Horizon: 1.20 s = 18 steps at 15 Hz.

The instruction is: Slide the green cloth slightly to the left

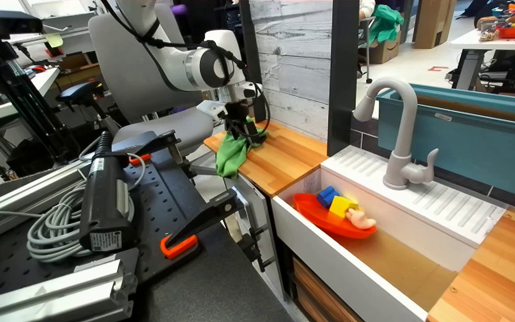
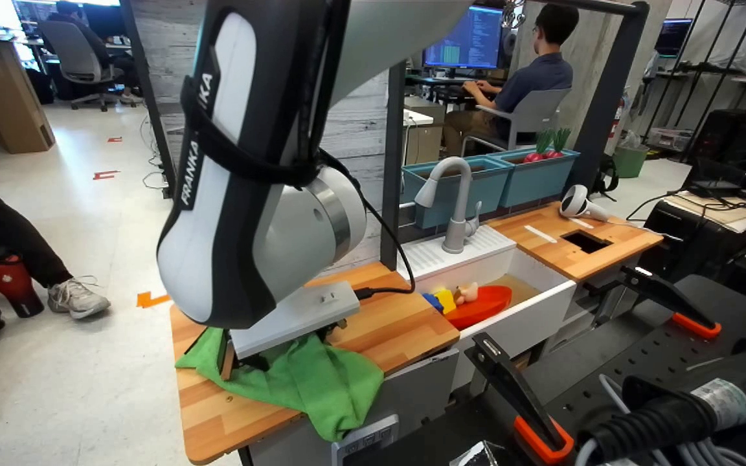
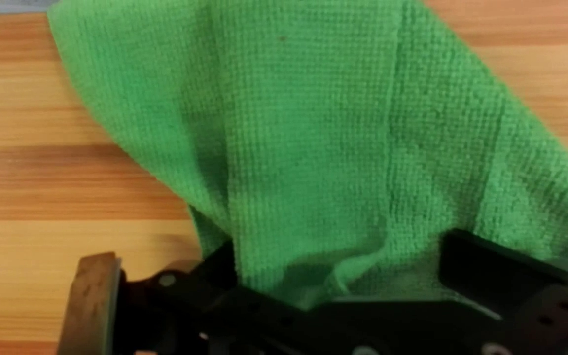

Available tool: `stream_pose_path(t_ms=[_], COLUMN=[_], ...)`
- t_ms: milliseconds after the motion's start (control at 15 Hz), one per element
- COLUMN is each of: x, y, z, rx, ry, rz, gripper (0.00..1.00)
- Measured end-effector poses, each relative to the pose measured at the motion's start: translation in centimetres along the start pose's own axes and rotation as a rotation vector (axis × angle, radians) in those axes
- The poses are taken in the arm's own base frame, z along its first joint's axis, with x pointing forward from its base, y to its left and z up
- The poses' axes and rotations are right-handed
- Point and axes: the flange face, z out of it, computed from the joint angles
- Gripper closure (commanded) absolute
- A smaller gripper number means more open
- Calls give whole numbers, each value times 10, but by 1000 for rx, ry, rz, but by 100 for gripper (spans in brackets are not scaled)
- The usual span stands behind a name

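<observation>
Green cloth (image 3: 308,128) lies under the hand (image 3: 340,261), jaws parted; contact is hard to judge, so pinch lightly before sliding.

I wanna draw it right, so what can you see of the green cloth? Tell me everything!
The green cloth looks soft and fuzzy, with a tiny checked weave, long creases and one dark speck. It lies rumpled on the wooden counter, one part drooping over the edge. The gripper straddles it, seeming to touch it, jaws apart with cloth bunched between.
</observation>
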Motion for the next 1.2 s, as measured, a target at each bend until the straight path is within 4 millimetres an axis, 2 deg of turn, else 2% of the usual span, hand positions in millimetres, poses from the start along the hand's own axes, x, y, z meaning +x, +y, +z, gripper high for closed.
stream_pose_path(t_ms=[467,867,1200], x=[3,-13,-24], y=[-5,-10,-9], z=[-31,-62,-69], rx=[26,48,44], ry=[50,88,77], rz=[-4,-17,-22], gripper=[0,0,0])
